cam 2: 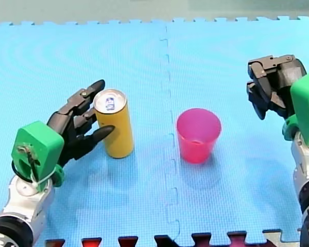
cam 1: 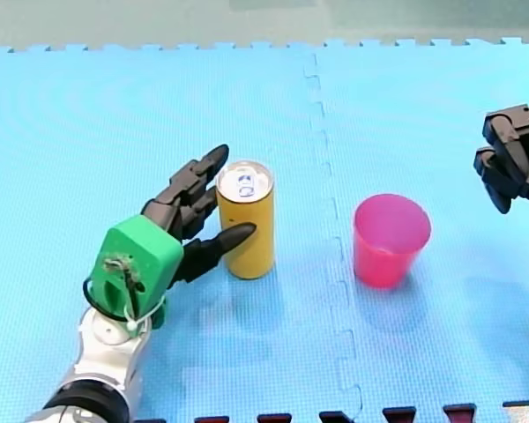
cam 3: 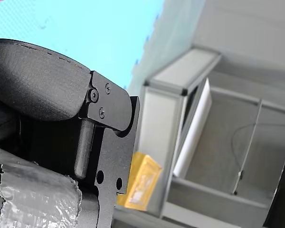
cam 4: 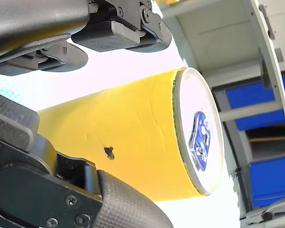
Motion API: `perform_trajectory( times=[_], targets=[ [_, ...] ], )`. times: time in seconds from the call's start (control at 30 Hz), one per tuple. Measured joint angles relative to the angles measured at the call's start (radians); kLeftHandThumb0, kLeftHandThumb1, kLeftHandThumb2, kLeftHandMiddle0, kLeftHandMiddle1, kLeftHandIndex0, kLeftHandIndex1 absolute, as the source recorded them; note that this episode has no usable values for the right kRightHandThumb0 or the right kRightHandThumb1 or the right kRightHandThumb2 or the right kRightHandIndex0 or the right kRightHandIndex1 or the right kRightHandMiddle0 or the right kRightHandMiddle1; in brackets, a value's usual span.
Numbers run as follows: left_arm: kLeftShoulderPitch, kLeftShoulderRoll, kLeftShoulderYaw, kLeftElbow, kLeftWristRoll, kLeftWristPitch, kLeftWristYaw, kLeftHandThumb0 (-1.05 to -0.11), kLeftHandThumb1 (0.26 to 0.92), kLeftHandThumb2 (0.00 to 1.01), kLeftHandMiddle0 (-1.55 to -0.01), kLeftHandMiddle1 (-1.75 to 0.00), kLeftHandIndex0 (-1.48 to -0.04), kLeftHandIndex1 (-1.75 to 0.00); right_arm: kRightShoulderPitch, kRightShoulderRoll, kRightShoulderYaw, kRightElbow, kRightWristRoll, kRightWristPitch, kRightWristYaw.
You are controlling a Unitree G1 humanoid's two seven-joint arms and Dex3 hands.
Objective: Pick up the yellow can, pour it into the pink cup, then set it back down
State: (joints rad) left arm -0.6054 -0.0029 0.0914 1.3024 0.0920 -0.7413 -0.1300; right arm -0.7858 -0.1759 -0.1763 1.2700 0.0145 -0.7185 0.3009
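- Shows a yellow can [cam 1: 247,225] upright on a blue foam mat [cam 1: 88,115], left of centre, with its silver lid and blue mark facing up.
- Places a pink cup [cam 1: 390,240] upright to the can's right, apart from it and across a seam [cam 1: 328,176] in the mat, mouth open to the ceiling.
- Finds the left hand [cam 1: 189,220] reaching in from the lower left and bracketing the can, with two fingers [cam 1: 198,176] up along the can's far-left side near the rim and the thumb [cam 1: 229,240] across its near side lower down.
- Catches, in the second wrist view, the same can [cam 4: 133,137] between those fingers [cam 4: 118,28] and the thumb pad [cam 4: 123,204], with a bright strip of gap on the finger side. Fingers apart, not clamped on the can.
- Leaves unsettled whether the thumb presses on the can's wall or merely sits just beside it.
- Sets the right hand [cam 2: 270,87] at the right edge, well apart from the cup and raised over the mat, fingers curled in together, nothing held.
- Takes in, from the first wrist view, a dark finger link [cam 3: 109,109], grey tape [cam 3: 33,190] and a grey cabinet [cam 3: 166,142] with a yellow packet [cam 3: 140,183] at its foot.
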Motion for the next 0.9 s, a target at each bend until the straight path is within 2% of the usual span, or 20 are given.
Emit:
perform_trajectory(
  times=[0.27, 0.53, 0.9],
  targets=[
    [-0.017, -0.001, -0.027, 0.0, 0.029, 0.019, 0.021, -0.893, 0.744, 0.0, -0.4, 0.0, -0.34, 0.0, 0.0, 0.001, -0.003, 0.0, 0.002, 0.004, 0.005],
    [-0.028, 0.006, -0.061, 0.0, 0.072, 0.046, 0.073, -0.943, 0.74, 0.0, -0.33, 0.0, -0.25, 0.0, 0.0, 0.001, -0.007, -0.001, 0.004, 0.004, 0.011],
    [-0.042, 0.016, -0.063, 0.005, 0.076, 0.085, 0.087, -0.957, 0.709, 0.0, -0.28, 0.0, -0.23, 0.0, 0.0, -0.002, -0.006, -0.001, 0.003, 0.004, 0.012]
  ],
)
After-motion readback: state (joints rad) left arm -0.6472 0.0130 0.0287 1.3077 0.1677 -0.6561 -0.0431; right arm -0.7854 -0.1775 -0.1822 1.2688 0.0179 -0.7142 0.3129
